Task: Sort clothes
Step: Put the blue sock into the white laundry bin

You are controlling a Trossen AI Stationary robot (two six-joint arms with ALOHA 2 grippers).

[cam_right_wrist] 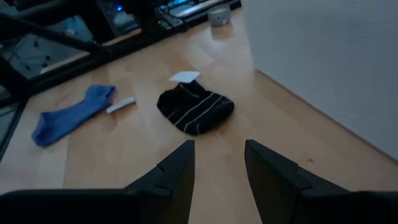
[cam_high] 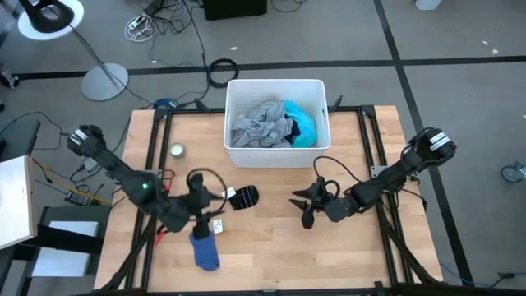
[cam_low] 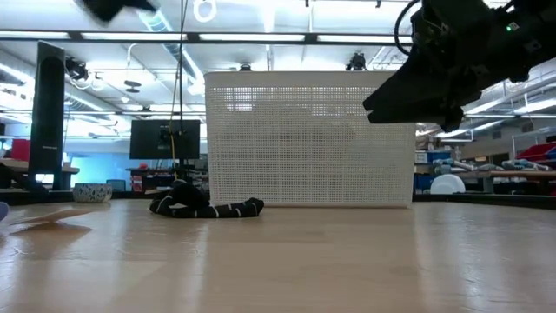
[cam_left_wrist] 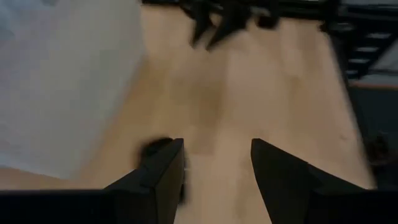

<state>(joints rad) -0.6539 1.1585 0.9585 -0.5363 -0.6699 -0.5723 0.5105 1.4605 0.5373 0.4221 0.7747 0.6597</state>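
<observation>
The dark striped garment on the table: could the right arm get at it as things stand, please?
Probably yes. The right claw is open and empty, pointing at the dark striped garment across bare table; the white bin stands to one side, off that line.

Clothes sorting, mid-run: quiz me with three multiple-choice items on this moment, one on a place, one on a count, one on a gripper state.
1. Where does the blue sock lie?
A. In the white bin
B. On the table near the left arm
C. On the floor

2. How many garments lie on the table outside the bin?
A. Two
B. Four
C. None

3. How does the right gripper stand?
A. Shut on the dark striped piece
B. Shut and empty
C. Open and empty

Answers:
1 B, the high view shows it on the wood beside the left gripper.
2 A, only the blue sock and the dark striped piece lie out; the grey garment and turquoise garment are in the white bin.
3 C, bare wood shows between its fingers.
</observation>
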